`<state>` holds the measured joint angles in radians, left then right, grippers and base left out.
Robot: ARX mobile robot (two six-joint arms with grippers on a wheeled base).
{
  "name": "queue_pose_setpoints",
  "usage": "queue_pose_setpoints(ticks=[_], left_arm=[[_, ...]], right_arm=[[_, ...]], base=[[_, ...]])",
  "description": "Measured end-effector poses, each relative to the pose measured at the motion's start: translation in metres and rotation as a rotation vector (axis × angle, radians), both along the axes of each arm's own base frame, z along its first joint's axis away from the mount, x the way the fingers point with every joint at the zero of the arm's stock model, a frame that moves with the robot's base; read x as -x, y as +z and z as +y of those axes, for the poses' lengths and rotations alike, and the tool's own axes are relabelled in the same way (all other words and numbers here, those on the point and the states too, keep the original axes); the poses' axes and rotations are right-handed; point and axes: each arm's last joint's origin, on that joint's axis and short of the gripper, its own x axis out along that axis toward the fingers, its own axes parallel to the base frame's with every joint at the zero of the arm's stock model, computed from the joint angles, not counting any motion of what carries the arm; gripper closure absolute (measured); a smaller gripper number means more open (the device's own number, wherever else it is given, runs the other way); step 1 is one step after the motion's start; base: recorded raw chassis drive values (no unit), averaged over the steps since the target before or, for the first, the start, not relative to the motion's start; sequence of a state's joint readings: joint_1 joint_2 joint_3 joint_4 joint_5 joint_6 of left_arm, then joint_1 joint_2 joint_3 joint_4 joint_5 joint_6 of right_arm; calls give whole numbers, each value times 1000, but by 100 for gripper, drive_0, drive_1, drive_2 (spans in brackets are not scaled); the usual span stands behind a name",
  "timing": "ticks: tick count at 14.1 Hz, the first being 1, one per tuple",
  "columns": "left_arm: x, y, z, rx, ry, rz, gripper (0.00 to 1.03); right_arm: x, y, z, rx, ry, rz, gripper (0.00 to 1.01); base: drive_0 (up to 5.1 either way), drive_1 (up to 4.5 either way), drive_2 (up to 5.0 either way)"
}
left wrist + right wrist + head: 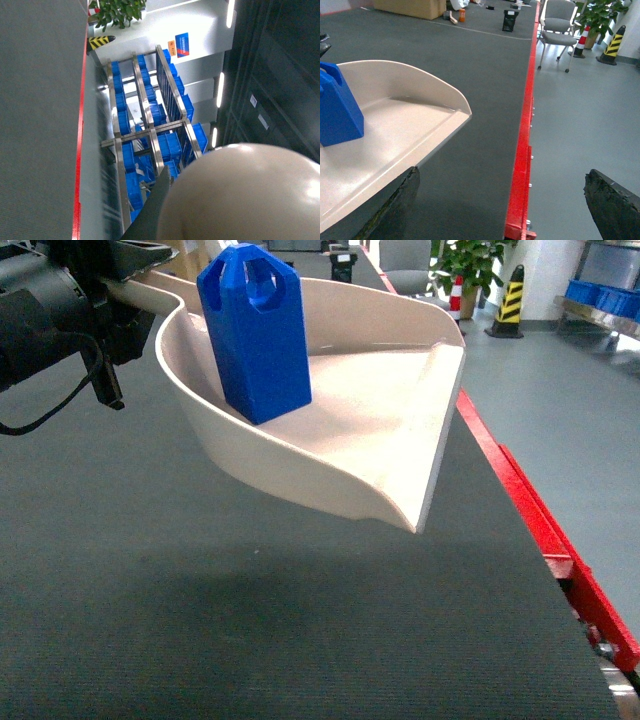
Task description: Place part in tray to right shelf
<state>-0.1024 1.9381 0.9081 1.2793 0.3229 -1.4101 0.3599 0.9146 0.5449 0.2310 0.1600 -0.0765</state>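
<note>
The beige tray hangs above the dark table mat and casts a shadow on it. The blue part stands upright inside the tray near its back wall. My left gripper is at the top left, shut on the tray's handle. In the left wrist view one dark finger lies against the tray's rounded wall. The right shelf, a steel rack, shows beyond the table. My right gripper is open and empty, just right of the tray's lip, with the part at far left.
A red rail runs along the table's right edge, with grey floor beyond. Blue crates fill the steel rack. A grey chair, a potted plant and a yellow-black cone stand on the floor. A cardboard box sits far back.
</note>
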Motion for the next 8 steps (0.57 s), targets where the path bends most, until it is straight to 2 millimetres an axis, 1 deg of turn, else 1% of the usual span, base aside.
queue_pose_setpoints(ticks=[4,8], left_arm=[[0,0,0,0,0,0,91],[0,0,0,0,0,1,91]], right_arm=[[0,0,0,0,0,0,3],[0,0,0,0,-1,0,3]], base=[[480,-352,-136],[493,-243,-243]])
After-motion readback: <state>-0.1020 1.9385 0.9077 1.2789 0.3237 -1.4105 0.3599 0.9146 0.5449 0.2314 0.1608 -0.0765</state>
